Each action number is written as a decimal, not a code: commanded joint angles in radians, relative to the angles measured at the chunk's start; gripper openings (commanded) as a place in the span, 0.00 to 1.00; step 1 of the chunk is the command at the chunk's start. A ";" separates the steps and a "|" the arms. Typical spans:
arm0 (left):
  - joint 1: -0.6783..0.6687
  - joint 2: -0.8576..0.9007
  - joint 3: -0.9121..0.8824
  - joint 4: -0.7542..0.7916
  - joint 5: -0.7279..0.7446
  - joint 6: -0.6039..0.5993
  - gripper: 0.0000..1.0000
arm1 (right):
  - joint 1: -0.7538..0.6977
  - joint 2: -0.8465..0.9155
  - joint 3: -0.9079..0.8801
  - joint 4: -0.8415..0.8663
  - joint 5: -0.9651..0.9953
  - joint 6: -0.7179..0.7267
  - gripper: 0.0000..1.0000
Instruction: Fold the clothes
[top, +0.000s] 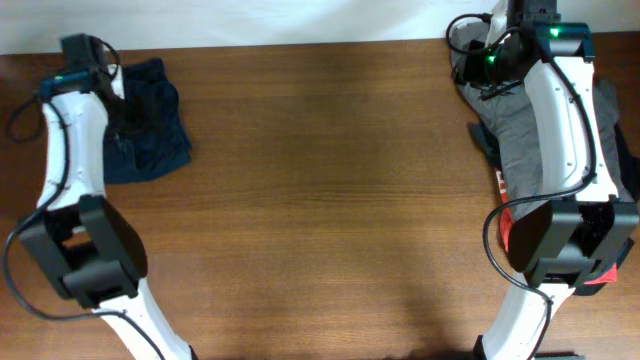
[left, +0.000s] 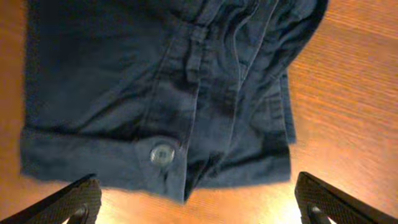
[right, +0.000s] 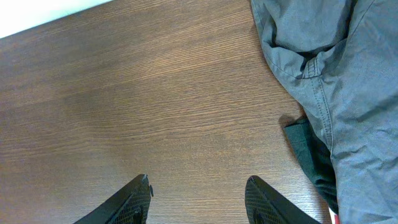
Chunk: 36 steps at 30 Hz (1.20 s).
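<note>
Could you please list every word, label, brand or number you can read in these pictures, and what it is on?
No text can be read anywhere.
The button on the navy shorts: any marking is too blurred to read.
The grey garment: no label shows.

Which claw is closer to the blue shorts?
Left. The left claw hangs open right above the blue shorts, near their button. The right claw is far across the table, open over bare wood beside the grey garment.
</note>
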 joint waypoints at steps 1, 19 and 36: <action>0.007 -0.006 0.000 -0.049 0.033 -0.046 0.99 | 0.004 0.004 -0.007 -0.002 0.012 0.004 0.54; 0.034 -0.004 -0.362 0.173 -0.041 -0.148 0.99 | 0.004 0.004 -0.007 -0.006 0.013 0.001 0.54; 0.058 0.030 -0.423 0.534 -0.129 0.023 0.99 | 0.004 0.004 -0.007 -0.008 0.013 0.001 0.54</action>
